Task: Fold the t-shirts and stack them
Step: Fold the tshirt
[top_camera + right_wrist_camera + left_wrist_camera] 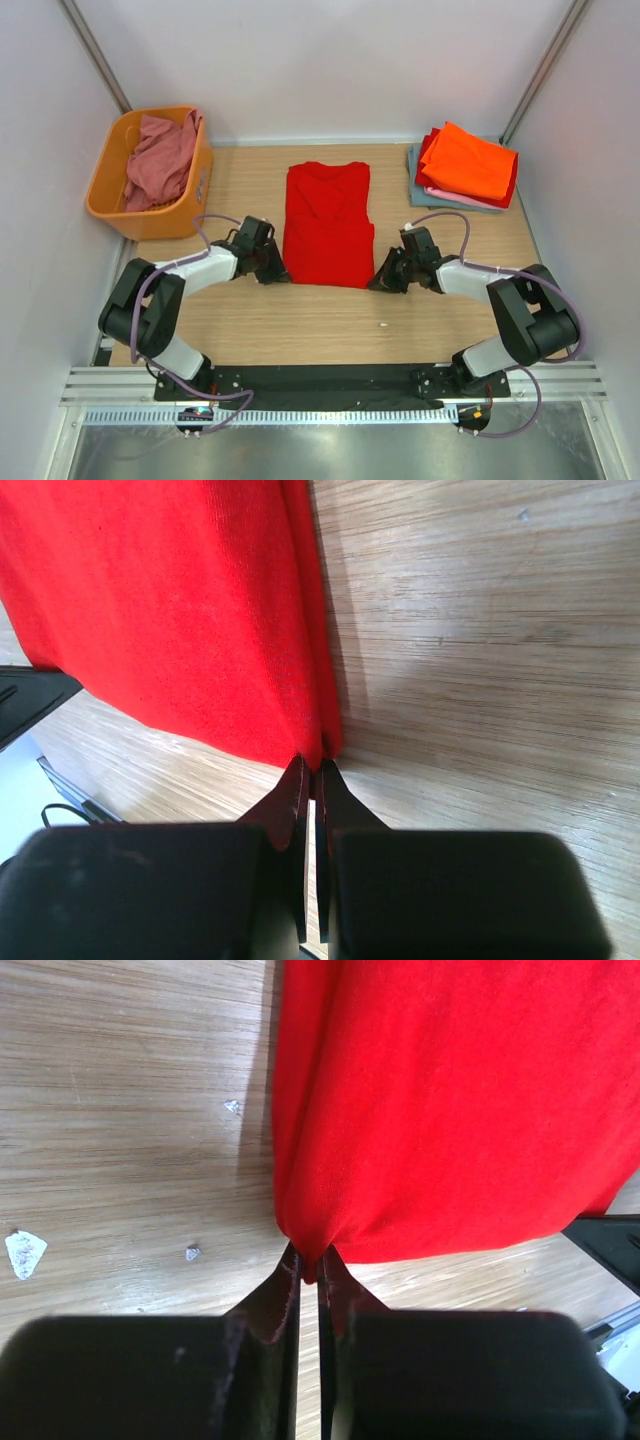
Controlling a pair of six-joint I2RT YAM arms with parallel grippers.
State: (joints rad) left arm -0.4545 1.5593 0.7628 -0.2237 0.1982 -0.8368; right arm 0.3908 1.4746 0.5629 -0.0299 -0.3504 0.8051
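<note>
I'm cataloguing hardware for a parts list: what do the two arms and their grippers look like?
The left arm and right arm both have black joints, white links and a looping lilac cable. The left gripper and right gripper are black, narrowing to thin tips.

Open table strip [330,320] nearside of red t-shirt [328,225]; basket [150,222] blocks far left (folded stack [465,165] far right).

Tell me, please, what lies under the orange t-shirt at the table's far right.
Beneath the orange t-shirt show edges of a red t-shirt, a pink t-shirt and a grey-blue t-shirt at the bottom. Their middles are covered, so anything more is hidden.
</note>
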